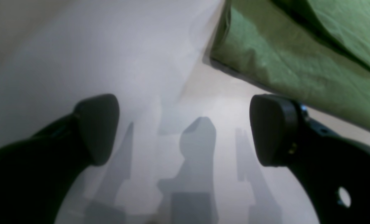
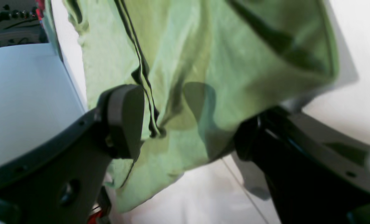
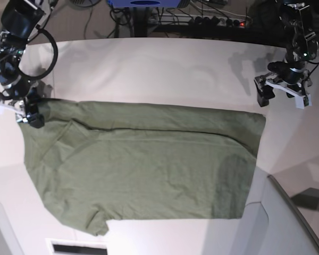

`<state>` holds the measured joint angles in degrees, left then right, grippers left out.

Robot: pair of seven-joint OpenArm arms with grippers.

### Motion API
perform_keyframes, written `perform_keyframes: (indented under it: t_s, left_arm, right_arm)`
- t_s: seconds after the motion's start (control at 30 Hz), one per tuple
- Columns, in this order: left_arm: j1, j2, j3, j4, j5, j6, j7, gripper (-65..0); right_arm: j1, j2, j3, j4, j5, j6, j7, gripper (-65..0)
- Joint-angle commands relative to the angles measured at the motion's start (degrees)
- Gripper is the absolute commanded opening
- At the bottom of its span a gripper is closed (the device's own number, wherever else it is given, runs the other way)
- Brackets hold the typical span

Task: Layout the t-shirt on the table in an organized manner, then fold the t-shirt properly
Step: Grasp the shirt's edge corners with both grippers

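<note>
The table carries the t-shirt, spread flat and wide across its middle. Right gripper sits at the shirt's upper corner, jaws parted, green cloth draped loose between them and nothing pinched. Left gripper hovers over bare table just off the shirt's opposite upper corner, jaws spread wide, clear of the fabric.
</note>
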<state>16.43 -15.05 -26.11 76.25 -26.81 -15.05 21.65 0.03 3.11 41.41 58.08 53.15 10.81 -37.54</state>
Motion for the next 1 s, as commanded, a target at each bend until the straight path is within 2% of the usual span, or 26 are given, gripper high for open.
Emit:
perform_keyframes:
  t_s: [0.0,0.1,0.17,0.27,0.37,0.9,0.93,0.97]
  left_arm:
    - [-0.2,-0.9,-0.3,0.5,-0.5,-0.1,-1.1,0.0]
    - [-1.6,-0.4,-0.3,-2.6,-0.6,-0.1,-1.1,0.0]
    - [-3.5,0.7,-0.3,-5.4,-0.6,-0.1,-1.1,0.0]
    - [-5.8,1.2,0.2,-8.9,-0.6,-0.1,-1.1,0.0]
    - [-8.6,3.0,0.2,-10.6,-0.6,-0.1,-1.1,0.0]
    - [-19.5,7.3,0.2,-22.3,-0.5,-0.1,-1.3,0.0]
    - [-20.0,7.4,0.2,-23.0,-0.5,-0.1,-1.4,-1.8]
    - [-20.3,7.5,0.3,-23.6,-0.4,-0.1,-1.5,-10.2]
  right_arm:
    - [-0.8,0.3,0.2,-0.5,-4.0,-2.9,1.1,-23.1]
    - [-0.8,0.4,0.2,-0.5,-4.0,-2.9,2.3,-23.4]
    - [-0.9,0.4,0.2,-0.5,-4.0,-2.9,2.3,-28.4]
    - [-0.9,0.4,0.1,-0.5,-4.0,-3.0,2.2,-42.3]
    - [-0.9,0.4,-0.1,-0.6,-4.0,-3.0,2.1,-63.6]
    - [-1.1,0.4,-0.2,-0.6,-4.0,-3.0,2.0,-64.5]
    - [-1.1,0.4,-0.2,-0.6,-4.0,-3.0,2.0,-64.5]
    - [-1.1,0.4,-0.2,-0.6,-4.0,-3.0,2.0,-64.5]
